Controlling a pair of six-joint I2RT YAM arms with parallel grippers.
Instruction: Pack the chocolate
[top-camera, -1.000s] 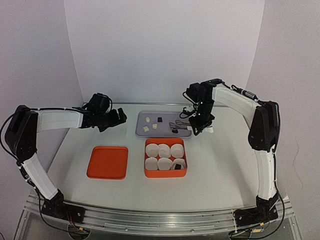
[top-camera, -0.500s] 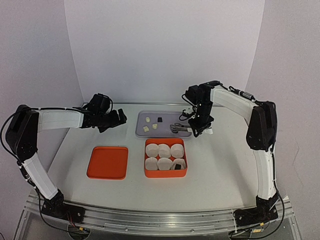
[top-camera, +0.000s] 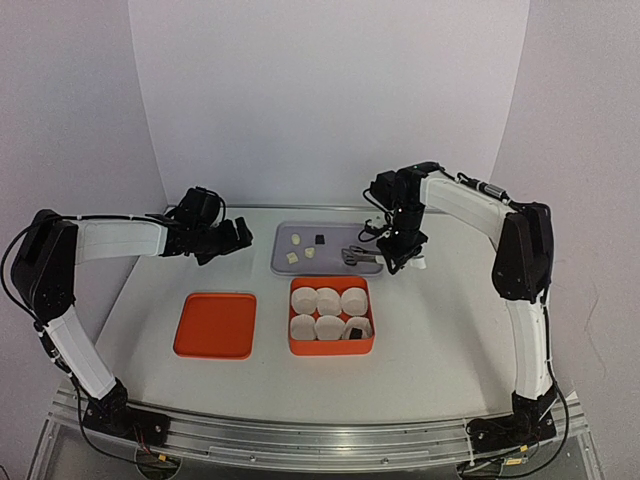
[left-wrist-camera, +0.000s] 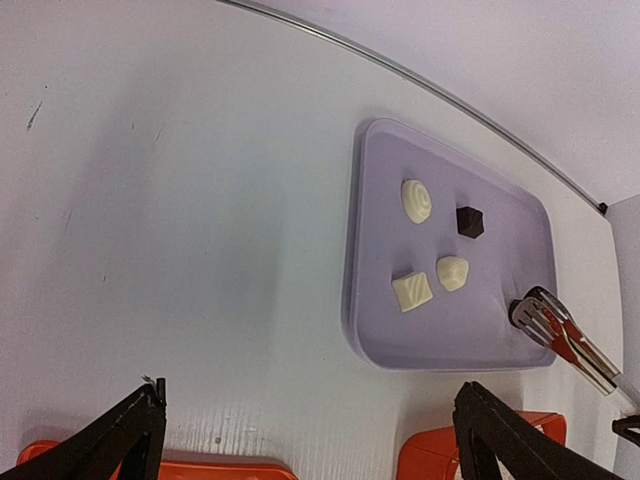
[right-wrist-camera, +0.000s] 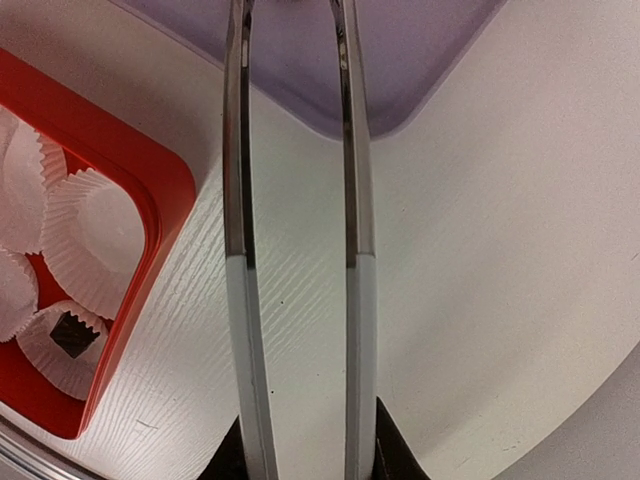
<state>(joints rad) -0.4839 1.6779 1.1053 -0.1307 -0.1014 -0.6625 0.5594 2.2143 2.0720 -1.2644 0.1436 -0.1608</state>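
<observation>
**Gripping tongs at the tray's right edge, one dark piece already boxed**

Nearest the arm bases, flat on the table (top-camera: 440, 340): an orange lid (top-camera: 215, 325). Just right of it, an orange box (top-camera: 331, 349) with six white paper cups (top-camera: 328, 300) in two rows of three. In the near right cup, one dark chocolate (top-camera: 355, 331). Other five cups plain white from above.

Just beyond the box, a lavender tray (top-camera: 330, 262). On its left half, four more pieces, each lying apart from the rest. Toward the far side, a swirled cream chocolate (left-wrist-camera: 417, 200) with a second dark chocolate (left-wrist-camera: 470, 221) to its right. Nearer, a square cream chocolate (left-wrist-camera: 412, 291) and, close beside it, a rounded cream chocolate (left-wrist-camera: 452, 272).

At the tray's right end, metal tongs (left-wrist-camera: 560, 338), tips pointing left and closing on a third dark chocolate. Cannot tell whether resting on the tray floor or held just above it. Both tong arms side by side with a gap between them in the right wrist view, reaching from bare table out over the tray's corner.

Right gripper (top-camera: 402, 252) clamped on the handle end of the tongs, above the tray's right edge.

Left gripper (left-wrist-camera: 310, 395) hovering over bare table to the left of the tray, fingers spread wide, holding nothing.
</observation>
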